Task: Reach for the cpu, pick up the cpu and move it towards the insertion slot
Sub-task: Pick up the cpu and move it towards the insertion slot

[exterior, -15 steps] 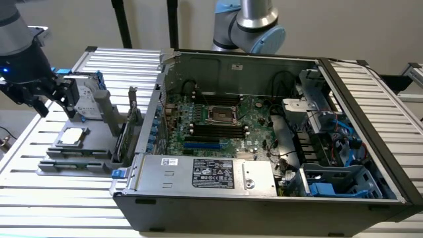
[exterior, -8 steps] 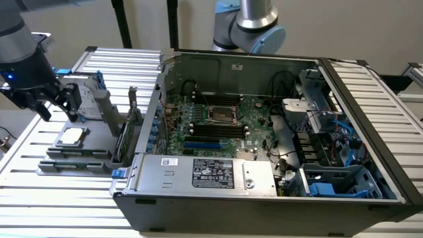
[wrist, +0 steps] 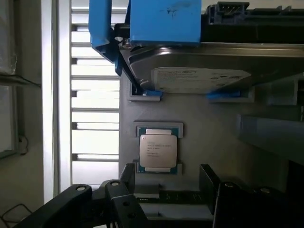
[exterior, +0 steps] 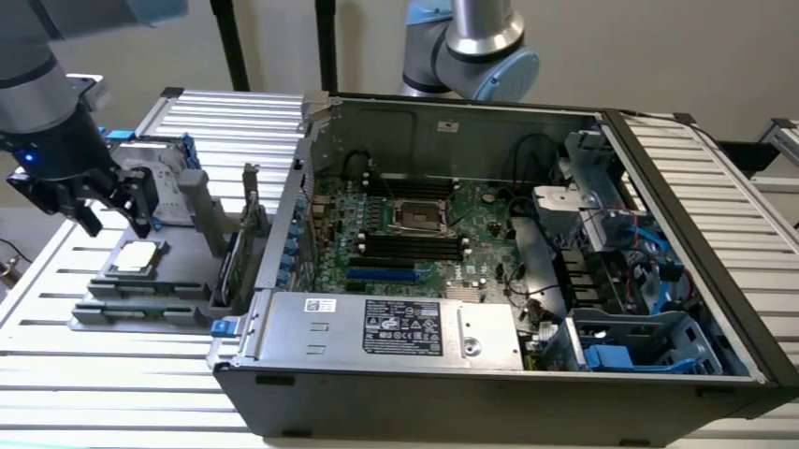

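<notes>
The cpu [exterior: 135, 257], a small square chip with a silver-grey top, lies flat in a recess of the grey holder [exterior: 88, 313] on the exterior view's left. In the wrist view the cpu [wrist: 158, 148] sits in its green-edged seat, printed side up. My gripper [exterior: 116, 224] hangs just above and slightly behind the chip, open, not touching it. Its dark fingers [wrist: 127, 176] straddle empty space near the chip in the wrist view, the gripper [wrist: 167, 187] holding nothing. The insertion slot [exterior: 418, 217], a shiny metal frame with a dark centre, lies on the motherboard inside the open computer case.
A silver hard drive with blue rails [exterior: 160, 178] stands upright in the holder just behind the cpu. An upright card [exterior: 243, 234] stands between the holder and the case wall [exterior: 281, 224]. Black memory slots [exterior: 413, 251] flank the socket. A second arm [exterior: 469, 47] rises behind the case.
</notes>
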`<move>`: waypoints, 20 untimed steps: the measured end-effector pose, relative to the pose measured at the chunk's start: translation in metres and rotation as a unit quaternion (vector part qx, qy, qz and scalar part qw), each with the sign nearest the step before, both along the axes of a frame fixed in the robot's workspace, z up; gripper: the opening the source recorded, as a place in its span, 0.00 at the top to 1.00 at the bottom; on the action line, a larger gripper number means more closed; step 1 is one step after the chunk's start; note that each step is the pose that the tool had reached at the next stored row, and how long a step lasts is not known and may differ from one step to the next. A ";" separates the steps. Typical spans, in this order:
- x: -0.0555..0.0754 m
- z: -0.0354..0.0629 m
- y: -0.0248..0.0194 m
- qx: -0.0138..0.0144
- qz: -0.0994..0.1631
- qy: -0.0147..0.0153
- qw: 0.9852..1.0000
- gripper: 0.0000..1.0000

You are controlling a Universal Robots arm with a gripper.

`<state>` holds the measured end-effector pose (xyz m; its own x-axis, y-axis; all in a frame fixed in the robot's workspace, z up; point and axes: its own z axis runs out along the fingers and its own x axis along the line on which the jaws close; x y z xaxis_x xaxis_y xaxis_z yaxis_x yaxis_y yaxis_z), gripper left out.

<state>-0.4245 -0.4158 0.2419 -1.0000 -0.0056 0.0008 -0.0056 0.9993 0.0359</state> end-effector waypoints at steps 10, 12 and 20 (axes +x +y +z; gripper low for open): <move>0.000 -0.0182 0.0000 0.000 0.000 0.000 1.000 0.35; 0.000 -0.0219 0.0000 0.000 0.000 0.000 1.000 0.35; -0.001 -0.0364 0.0000 0.000 0.000 0.000 1.000 0.35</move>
<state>-0.4257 -0.4158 0.2055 -1.0000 -0.0057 0.0006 -0.0057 0.9993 0.0360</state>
